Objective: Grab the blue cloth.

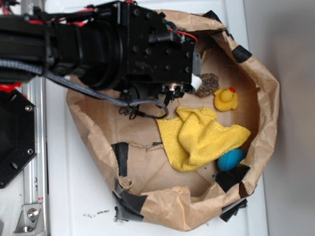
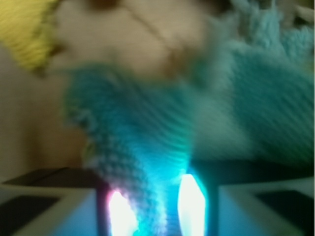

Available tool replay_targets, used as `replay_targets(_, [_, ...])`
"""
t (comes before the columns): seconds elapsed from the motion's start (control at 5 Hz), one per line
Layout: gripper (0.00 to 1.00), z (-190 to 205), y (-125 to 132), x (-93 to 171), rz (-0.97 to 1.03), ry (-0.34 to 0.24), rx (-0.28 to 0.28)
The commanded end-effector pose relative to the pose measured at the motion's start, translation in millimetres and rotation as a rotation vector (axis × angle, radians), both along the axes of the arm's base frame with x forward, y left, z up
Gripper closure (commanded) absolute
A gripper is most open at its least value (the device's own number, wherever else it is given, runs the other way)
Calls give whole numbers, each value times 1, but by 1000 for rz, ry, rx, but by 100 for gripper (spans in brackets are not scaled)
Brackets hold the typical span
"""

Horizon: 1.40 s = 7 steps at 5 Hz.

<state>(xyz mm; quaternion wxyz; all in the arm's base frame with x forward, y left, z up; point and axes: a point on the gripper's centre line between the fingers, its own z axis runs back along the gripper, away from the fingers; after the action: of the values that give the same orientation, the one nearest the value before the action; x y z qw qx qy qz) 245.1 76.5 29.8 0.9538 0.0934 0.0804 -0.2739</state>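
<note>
The pincer (image 2: pixel 157 206) sits low at the wrist view's bottom edge, its two fingers (image 2: pixel 120 214) glowing on either side of a tongue of blue cloth (image 2: pixel 142 142). The cloth runs down between them, so I judge the pincer closed, or very nearly so, on that fold; the blur keeps me from seeing true contact. The rest of the cloth spreads up and to the right of the pincer, rumpled and paler there.

From outside, the arm (image 1: pixel 123 44) covers the spot, so neither the pincer nor the blue cloth shows; the cloth must lie under the black wrist, inside the paper bag (image 1: pixel 93 123).

Just beyond the pincer lies the yellow cloth (image 1: pixel 202 137), a corner of it showing at the wrist view's upper left. Being so near, it could get caught along with the blue one. Farther out are a rubber duck (image 1: pixel 226 99), a brown lump (image 1: pixel 208 84) and a blue ball (image 1: pixel 230 159), all well apart from the grip. The bag rests on the white bench (image 1: pixel 74 206).
</note>
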Motion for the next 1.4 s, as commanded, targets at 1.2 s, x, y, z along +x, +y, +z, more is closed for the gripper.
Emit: replay_targets(1.2, [100, 137, -39, -4, 211, -261, -108])
